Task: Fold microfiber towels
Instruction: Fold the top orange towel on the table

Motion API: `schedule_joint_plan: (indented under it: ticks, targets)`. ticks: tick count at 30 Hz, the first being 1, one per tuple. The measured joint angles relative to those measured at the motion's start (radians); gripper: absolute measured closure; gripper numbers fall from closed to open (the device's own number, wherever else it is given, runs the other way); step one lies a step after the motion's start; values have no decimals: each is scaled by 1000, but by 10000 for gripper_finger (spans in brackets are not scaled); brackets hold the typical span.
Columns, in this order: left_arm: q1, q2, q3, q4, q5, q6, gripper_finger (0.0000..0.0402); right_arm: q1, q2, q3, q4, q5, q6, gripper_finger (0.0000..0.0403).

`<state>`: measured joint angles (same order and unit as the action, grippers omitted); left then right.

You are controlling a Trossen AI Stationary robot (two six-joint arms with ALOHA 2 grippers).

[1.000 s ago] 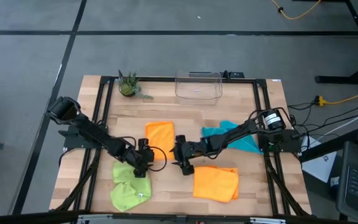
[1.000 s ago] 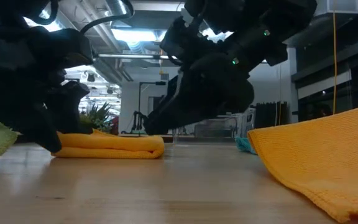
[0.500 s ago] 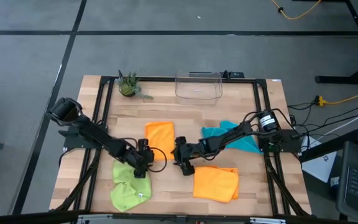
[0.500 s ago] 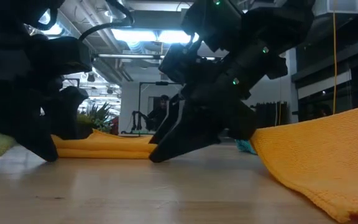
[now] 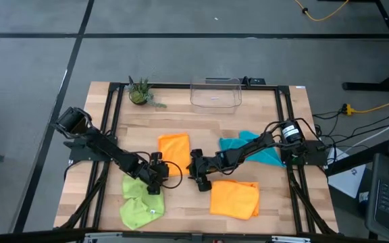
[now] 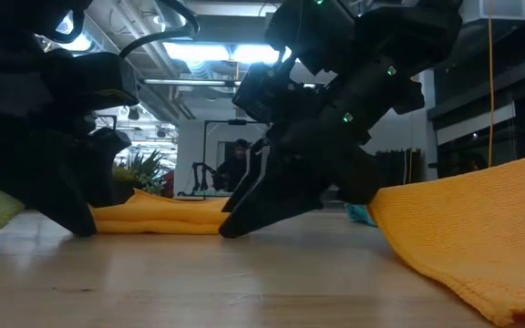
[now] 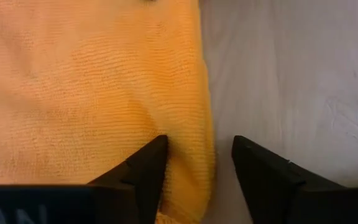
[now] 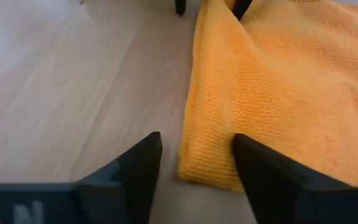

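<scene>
Orange microfibre cloth, folded into a small rectangle (image 5: 173, 146), lies near the middle of the pale wooden surface (image 5: 201, 125), and both grippers are down at its near edge. The left gripper (image 5: 155, 177) sits at the cloth's seven o'clock corner; in its wrist view the two dark fingers (image 7: 143, 168) stand apart with the cloth's corner edge (image 7: 191, 162) between them, not yet pinched tight. The right gripper (image 5: 196, 170) sits at the cloth's five o'clock corner; its fingers (image 8: 135, 163) also stand apart, straddling the cloth's corner (image 8: 207, 165), one finger on bare wood and the other over the fabric. In the low view both grippers reach down to the surface at either end of the folded cloth (image 6: 158, 214).

A second orange towel (image 5: 234, 198) lies loosely at five o'clock on the surface, just beside the right gripper. A crumpled lime green towel (image 5: 140, 202) lies at seven o'clock, touching the left gripper's side. A teal blue towel (image 5: 252, 148) lies at three o'clock under the right arm. A clear plastic bin (image 5: 215, 93) stands at twelve o'clock, with a small potted plant (image 5: 139, 93) at eleven o'clock.
</scene>
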<state>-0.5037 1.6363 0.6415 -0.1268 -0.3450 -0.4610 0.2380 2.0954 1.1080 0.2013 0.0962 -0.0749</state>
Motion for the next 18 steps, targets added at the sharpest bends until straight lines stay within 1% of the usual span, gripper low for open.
schedule_joint_plan:
  ticks: [8,12,14,18]
  targets:
    - [-2,2,-2,-4,-22,0,315,0,1,0,-4,6,24,326]
    - [-1,2,-3,-9,-31,-4,372,-3,1,-1,-4,-2,73,383]
    - [0,-4,1,-17,-18,-1,393,-6,-7,-2,-6,-40,111,391]
    - [3,-34,34,-30,60,0,399,-8,-43,-6,-38,-94,191,388]
